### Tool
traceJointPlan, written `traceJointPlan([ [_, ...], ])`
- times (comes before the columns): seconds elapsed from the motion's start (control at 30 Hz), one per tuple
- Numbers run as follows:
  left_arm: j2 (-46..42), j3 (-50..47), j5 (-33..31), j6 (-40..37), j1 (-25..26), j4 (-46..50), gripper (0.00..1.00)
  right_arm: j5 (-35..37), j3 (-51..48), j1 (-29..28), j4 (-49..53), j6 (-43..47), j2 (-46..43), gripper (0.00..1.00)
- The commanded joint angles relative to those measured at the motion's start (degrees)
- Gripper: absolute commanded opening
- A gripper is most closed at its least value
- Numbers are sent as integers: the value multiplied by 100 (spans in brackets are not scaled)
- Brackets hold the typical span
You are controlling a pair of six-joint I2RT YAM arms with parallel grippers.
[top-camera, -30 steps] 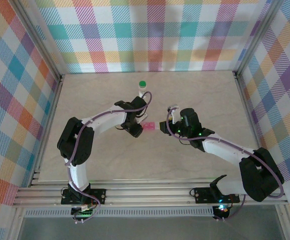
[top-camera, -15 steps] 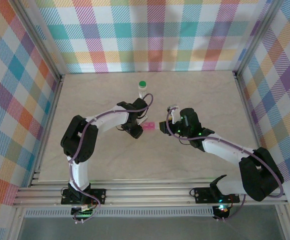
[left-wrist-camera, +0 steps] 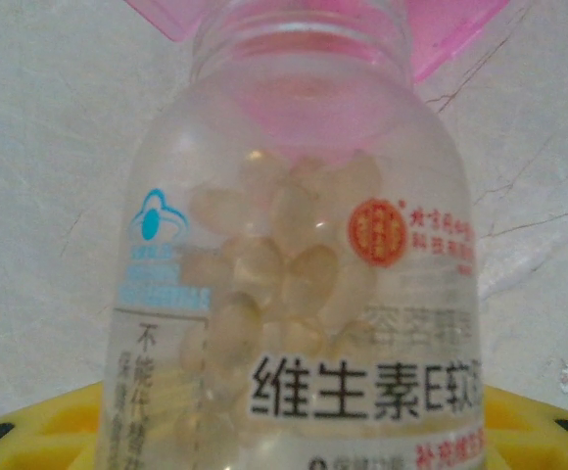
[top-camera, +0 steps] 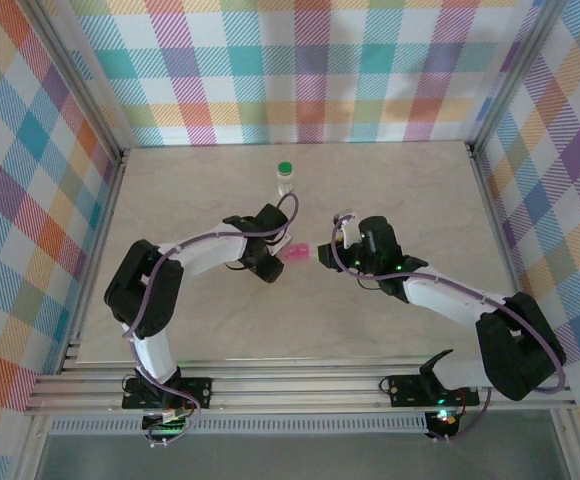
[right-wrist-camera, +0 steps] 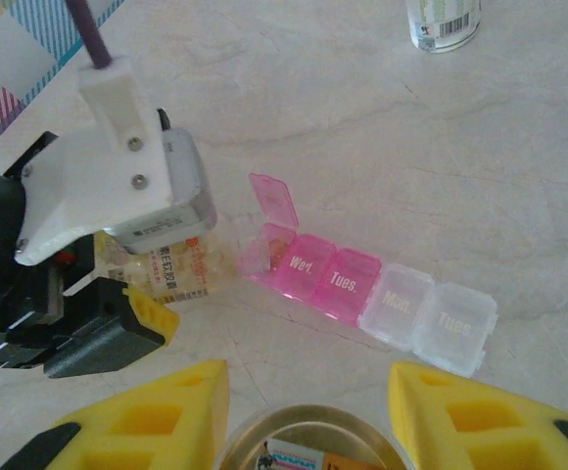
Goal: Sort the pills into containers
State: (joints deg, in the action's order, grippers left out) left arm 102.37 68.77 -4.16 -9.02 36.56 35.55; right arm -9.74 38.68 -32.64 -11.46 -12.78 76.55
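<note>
Left wrist | left hand (right-wrist-camera: 152,284) pinches bottle (left-wrist-camera: 294,323), mouth at open cell (right-wrist-camera: 266,251) of pill box (right-wrist-camera: 348,281) | risk: pills (left-wrist-camera: 284,264) gush, spill onto desk (right-wrist-camera: 558,147)

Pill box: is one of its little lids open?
Open: one lid at the pink end of the pill box stands up, right by the tipped bottle. The four labelled ones lie shut.
</note>
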Motion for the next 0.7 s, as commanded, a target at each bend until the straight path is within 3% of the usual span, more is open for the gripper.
traceJointPlan([
  [0.0,-507,-288,207,108,-69,-738,0,-159,176,4,-116,-6,66,11],
  [0.33,-1560,-1835,774,163,-215,-3005,0,-588,285,1,-53,-290,-283,11],
  [0.67,-4192,-4137,1596,172,-204,-6891,0,-1352,1264,3,642,-882,-1064,11],
])
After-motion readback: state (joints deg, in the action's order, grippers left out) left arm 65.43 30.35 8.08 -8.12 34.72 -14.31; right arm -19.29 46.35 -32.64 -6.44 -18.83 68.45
